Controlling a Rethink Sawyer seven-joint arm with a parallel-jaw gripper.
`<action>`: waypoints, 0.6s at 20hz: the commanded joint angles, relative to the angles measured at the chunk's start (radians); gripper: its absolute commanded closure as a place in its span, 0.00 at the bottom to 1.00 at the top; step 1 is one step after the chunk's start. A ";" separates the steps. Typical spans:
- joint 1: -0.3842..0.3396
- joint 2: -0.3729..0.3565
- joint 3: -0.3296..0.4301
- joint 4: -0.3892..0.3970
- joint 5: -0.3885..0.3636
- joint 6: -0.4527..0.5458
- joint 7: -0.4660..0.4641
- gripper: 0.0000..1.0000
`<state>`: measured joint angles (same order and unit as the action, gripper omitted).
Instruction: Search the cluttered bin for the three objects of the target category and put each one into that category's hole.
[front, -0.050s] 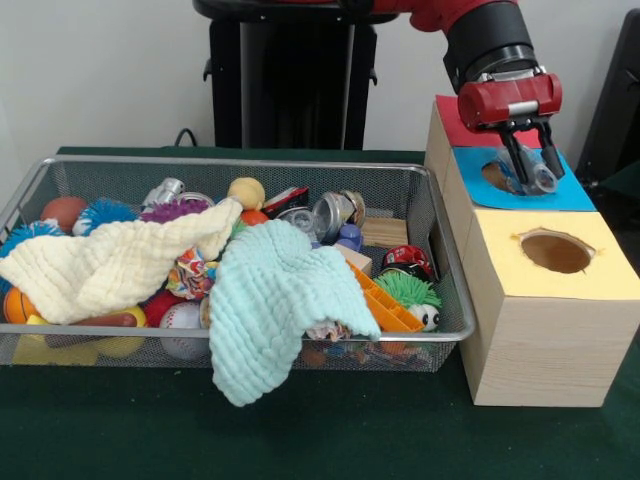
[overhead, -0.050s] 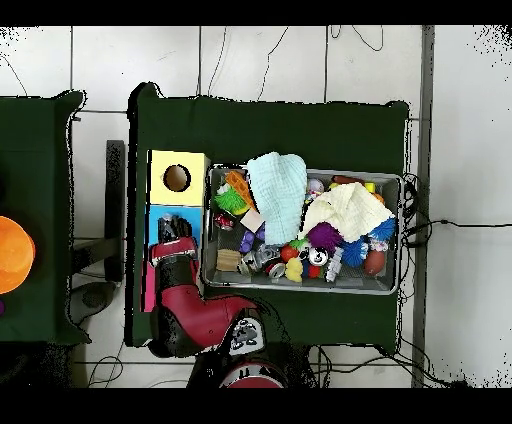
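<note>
A small clear plastic bottle is held in the pincer (front, -0.050s: 532, 172) right over the hole (front, -0.050s: 497, 176) in the blue panel (front, -0.050s: 560, 190) of the wooden box (front, -0.050s: 540, 320). The pincer is closed narrow on it, fingers gripping from both sides; the bottle sits tilted, off to the outer side of the hole rather than centred, as judged from the front view. In the overhead view the hole is hidden by the arm (overhead, -0.050s: 195, 310), so alignment can't be checked there.

Next to blue, a yellow panel w/ its own open hole (front, -0.050s: 556, 251) is seen nearer the camera, and a red panel (front, -0.050s: 455, 125) behind.

Cans are seen in the wire bin (front, -0.050s: 440, 215) just beside the box, e.g. a crushed silver one (front, -0.050s: 333, 213), mixed w/ balls, spiky toys and blocks, partly buried under a cream cloth (front, -0.050s: 110, 265) and a mint cloth (front, -0.050s: 275, 300) that hangs over the bin's rim onto the green bench (front, -0.050s: 300, 440).

Risks, as judged: if released now, the bottle could be caught on the hole's rim, bounce onto the blue panel and roll off, because it's tilted and off-centre. It could also be wedged crosswise in the hole.
</note>
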<state>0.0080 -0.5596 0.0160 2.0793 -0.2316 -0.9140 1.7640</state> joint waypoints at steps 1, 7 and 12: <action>-0.024 0.077 -0.005 -0.002 0.041 0.171 0.157 0.00; -0.025 0.078 -0.006 -0.003 0.037 0.179 0.162 0.00; -0.025 0.075 -0.007 -0.002 0.034 0.193 0.160 0.00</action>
<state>0.0074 -0.5452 0.0073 2.0779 -0.2297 -0.8790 1.7640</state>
